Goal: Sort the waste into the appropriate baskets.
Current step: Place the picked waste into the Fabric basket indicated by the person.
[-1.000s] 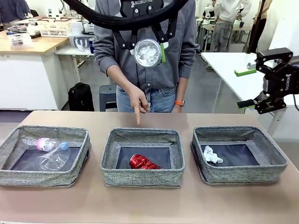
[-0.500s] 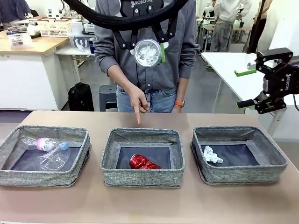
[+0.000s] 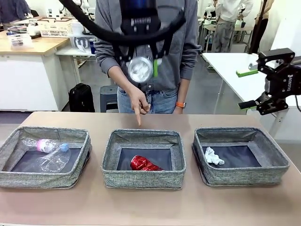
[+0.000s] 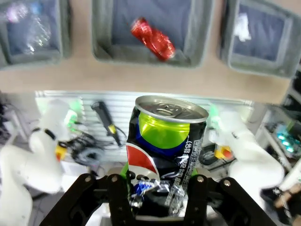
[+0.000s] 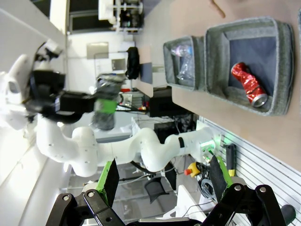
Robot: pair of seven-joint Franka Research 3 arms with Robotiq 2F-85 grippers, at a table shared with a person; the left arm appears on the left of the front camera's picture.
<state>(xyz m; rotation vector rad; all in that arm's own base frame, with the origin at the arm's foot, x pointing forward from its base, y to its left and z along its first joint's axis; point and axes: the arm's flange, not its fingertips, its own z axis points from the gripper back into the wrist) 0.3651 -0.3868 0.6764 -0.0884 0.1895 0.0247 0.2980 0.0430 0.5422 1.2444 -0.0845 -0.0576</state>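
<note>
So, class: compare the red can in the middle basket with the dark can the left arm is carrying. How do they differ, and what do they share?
The red can lies on its side on the bottom of the middle basket; the dark can is held high above the table in the left gripper.
The red can is shiny red all over; the dark can is black with green, blue and red print.
The red can touches no fingers; the dark can is pinched.
Both are dented drink cans.

Air above the middle basket (image 3: pixel 143 181) is open, but the person's hand (image 3: pixel 139 104) points down just behind its far rim, blocking approach from that side; crushed red can (image 3: pixel 144 164) takes part of the floor, rest bare; table strip in front of the baskets is free; right gripper (image 3: pixel 256 87) parked off to the side, clear of the path.
</note>
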